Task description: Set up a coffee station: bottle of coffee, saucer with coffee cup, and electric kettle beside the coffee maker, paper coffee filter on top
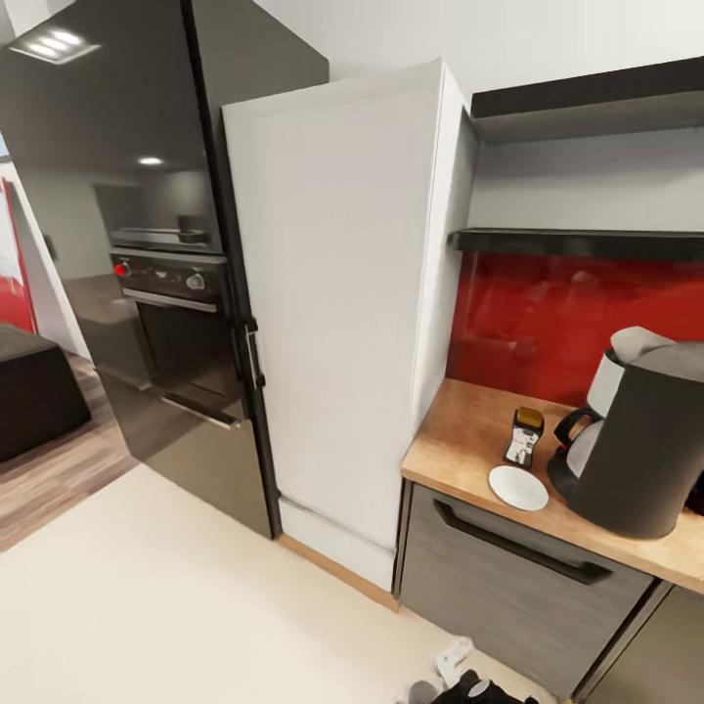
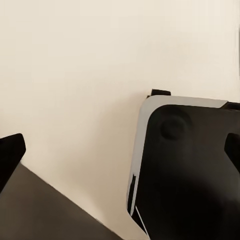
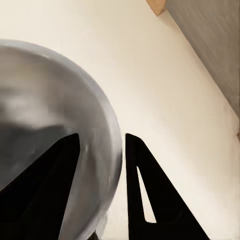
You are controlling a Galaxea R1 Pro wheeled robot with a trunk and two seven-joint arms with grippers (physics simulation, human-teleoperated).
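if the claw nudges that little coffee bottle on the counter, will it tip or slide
The bottle of coffee stands upright, narrow and taller than wide, so it probably tips if pushed near the cap. A low push likely slides it on the smooth countertop, toward the nearby saucer.

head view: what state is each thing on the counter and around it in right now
coffee maker: upright on the kitchen countertop, carafe in place
bottle of coffee: upright on the countertop, capped, left of the coffee maker
saucer: flat on the countertop, nothing on it
kitchen shelf: visible part bare
drawer under the counter: closed
oven: door closed
right tool: fingers apart, grasping the grey coffee cup by its rim
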